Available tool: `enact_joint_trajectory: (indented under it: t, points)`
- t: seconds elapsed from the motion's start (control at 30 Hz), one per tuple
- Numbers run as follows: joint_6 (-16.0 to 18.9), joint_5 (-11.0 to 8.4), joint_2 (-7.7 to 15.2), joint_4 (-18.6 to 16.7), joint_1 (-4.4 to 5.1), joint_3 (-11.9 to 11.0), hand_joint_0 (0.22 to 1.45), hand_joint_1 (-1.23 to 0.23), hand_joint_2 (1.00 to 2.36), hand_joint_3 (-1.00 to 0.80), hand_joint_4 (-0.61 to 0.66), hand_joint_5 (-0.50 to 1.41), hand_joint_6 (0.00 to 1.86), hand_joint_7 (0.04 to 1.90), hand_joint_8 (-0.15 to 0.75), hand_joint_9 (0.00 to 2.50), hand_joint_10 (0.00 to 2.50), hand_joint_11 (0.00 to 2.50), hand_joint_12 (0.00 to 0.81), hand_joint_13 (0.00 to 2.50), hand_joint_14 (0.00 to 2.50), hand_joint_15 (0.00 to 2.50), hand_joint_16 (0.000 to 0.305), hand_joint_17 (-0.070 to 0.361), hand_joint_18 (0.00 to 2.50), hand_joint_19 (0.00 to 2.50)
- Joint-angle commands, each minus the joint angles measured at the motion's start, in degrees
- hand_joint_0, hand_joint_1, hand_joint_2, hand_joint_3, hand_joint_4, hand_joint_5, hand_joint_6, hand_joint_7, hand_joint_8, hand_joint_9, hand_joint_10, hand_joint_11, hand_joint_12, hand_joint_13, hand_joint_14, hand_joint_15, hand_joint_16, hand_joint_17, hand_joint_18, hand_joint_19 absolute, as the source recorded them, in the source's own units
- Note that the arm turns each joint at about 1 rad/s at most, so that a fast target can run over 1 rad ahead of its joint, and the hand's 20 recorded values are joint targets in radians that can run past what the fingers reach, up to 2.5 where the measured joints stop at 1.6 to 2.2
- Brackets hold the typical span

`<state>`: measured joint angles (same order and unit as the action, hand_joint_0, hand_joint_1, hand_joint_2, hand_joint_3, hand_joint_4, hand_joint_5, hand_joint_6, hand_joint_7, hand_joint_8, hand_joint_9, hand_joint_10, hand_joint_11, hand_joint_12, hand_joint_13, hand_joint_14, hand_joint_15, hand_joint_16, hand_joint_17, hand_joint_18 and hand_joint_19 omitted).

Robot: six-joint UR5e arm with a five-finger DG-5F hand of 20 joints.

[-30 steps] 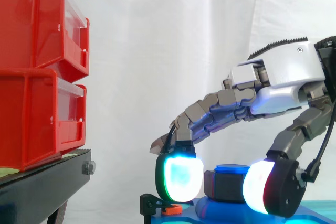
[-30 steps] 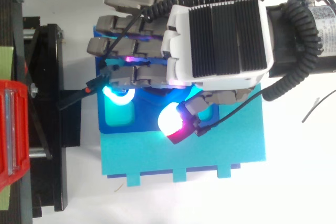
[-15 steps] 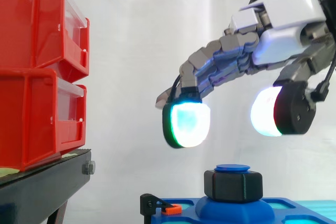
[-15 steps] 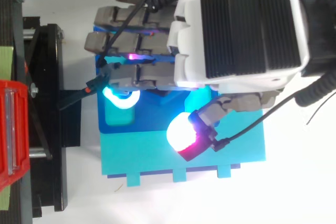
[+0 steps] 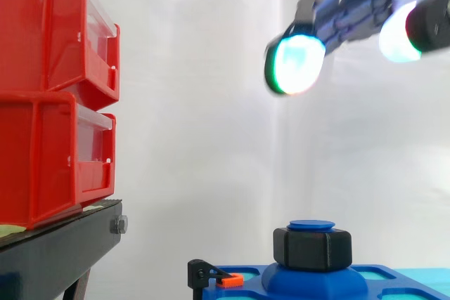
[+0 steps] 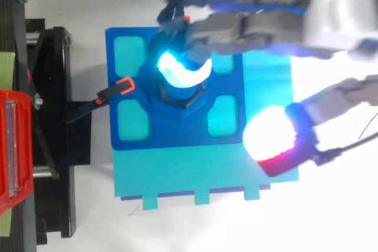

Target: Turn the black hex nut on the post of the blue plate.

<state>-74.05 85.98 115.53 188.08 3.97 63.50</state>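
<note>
my hand (image 5: 351,6) hovers open and empty, high above the black plastic hex nut (image 5: 313,249). the nut sits threaded on the post (image 5: 311,225) of the square blue plate (image 6: 177,137), its flats exposed all round for a grasp.

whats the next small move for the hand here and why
Probably keep drawing the hand up and back, away from the black hex nut, thumb and fingers kept spread. The hand hangs open well above the blue plate, holding nothing, and the nut sits on its post.
</note>
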Motion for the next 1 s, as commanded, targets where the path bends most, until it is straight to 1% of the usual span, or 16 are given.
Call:
enact_joint_trajectory:
  t: [0.0,0.03,0.07,0.13,0.17,0.23,0.33,0.37,0.4,0.43,0.47,0.57,0.63,0.67,0.7,0.97]
  points:
    - [3.65,-2.66,-6.54,-6.59,0.78,13.14,0.45,-0.60,1.00,-0.50,0.10,-0.22,0.50,0.74,0.224,0.16,0.00,0.00,0.371,0.00,0.00,0.00,0.061,0.138,0.00,0.01]
    - [3.65,-2.66,-6.54,-6.59,0.78,13.14,0.45,-0.60,1.00,-0.50,0.10,-0.22,0.50,0.73,0.222,0.16,0.00,0.00,0.369,0.00,0.00,0.00,0.061,0.137,0.00,0.01]
    - [4.97,-3.80,-8.39,-9.58,1.13,16.04,0.45,-0.60,1.00,-0.50,0.10,-0.22,0.50,0.73,0.219,0.16,0.00,0.00,0.368,0.00,0.00,0.00,0.061,0.137,0.00,0.01]
    - [6.64,-5.12,-10.50,-11.78,1.57,18.85,0.45,-0.59,1.00,-0.50,0.09,-0.22,0.50,0.72,0.217,0.15,0.00,0.00,0.367,0.00,0.00,0.00,0.061,0.138,0.00,0.01]
    - [8.75,-5.91,-11.29,-11.34,1.92,20.08,0.45,-0.59,1.00,-0.50,0.09,-0.22,0.50,0.72,0.217,0.15,0.00,0.00,0.366,0.00,0.00,0.00,0.061,0.138,0.00,0.01]
    - [11.30,-6.52,-11.90,-10.55,2.10,20.52,0.45,-0.59,1.00,-0.50,0.09,-0.22,0.50,0.72,0.215,0.15,0.00,0.00,0.366,0.00,0.00,0.00,0.061,0.138,0.00,0.00]
    - [21.14,-8.46,-12.26,-7.91,2.27,20.70,0.45,-0.59,1.00,-0.50,0.09,-0.22,0.50,0.73,0.215,0.15,0.00,0.00,0.364,0.00,0.00,0.00,0.061,0.138,0.00,0.00]
    - [21.14,-8.46,-12.26,-7.91,2.27,20.70,0.45,-0.59,1.00,-0.50,0.09,-0.22,0.50,0.73,0.214,0.15,0.00,0.00,0.364,0.00,0.00,0.00,0.061,0.138,0.00,0.00]
    - [26.77,-9.25,-12.26,-7.03,2.36,20.70,0.45,-0.59,1.00,-0.50,0.09,-0.22,0.50,0.72,0.215,0.15,0.00,0.00,0.364,0.00,0.00,0.00,0.061,0.138,0.00,0.00]
    - [29.05,-9.51,-12.26,-6.94,2.36,20.70,0.45,-0.59,1.00,-0.50,0.09,-0.22,0.50,0.73,0.214,0.15,0.00,0.00,0.363,0.00,0.00,0.00,0.061,0.138,0.00,0.00]
    - [33.36,-9.86,-12.26,-6.85,2.45,20.70,0.45,-0.59,1.00,-0.50,0.09,-0.22,0.50,0.72,0.213,0.15,0.00,0.00,0.364,0.00,0.00,0.00,0.061,0.138,0.00,0.00]
    - [42.41,-10.21,-12.26,-6.85,2.53,20.70,0.45,-0.59,1.00,-0.50,0.09,-0.22,0.50,0.71,0.209,0.13,0.00,0.00,0.362,0.00,0.00,0.00,0.061,0.138,0.00,0.00]
    - [45.84,-10.21,-12.26,-6.85,2.62,20.70,0.45,-0.57,1.00,-0.50,0.07,-0.23,0.50,0.71,0.196,0.07,0.00,0.00,0.357,0.00,0.00,0.00,0.061,0.137,0.00,0.01]
    - [45.84,-10.21,-12.26,-6.85,2.62,20.70,0.45,-0.57,1.00,-0.50,0.07,-0.23,0.50,0.70,0.196,0.07,0.00,0.00,0.358,0.00,0.00,0.00,0.061,0.136,0.00,0.02]
    - [47.95,-10.21,-12.17,-6.94,2.62,20.70,0.45,-0.57,1.00,-0.50,0.06,-0.23,0.50,0.69,0.190,0.04,0.00,0.00,0.354,0.00,0.00,0.00,0.061,0.137,0.00,0.01]
    - [47.69,-9.95,-12.26,-6.94,2.80,20.78,0.44,-0.57,1.00,-0.50,0.04,-0.23,0.50,0.68,0.174,0.00,0.00,0.00,0.353,0.00,0.00,0.00,0.061,0.137,0.00,0.00]
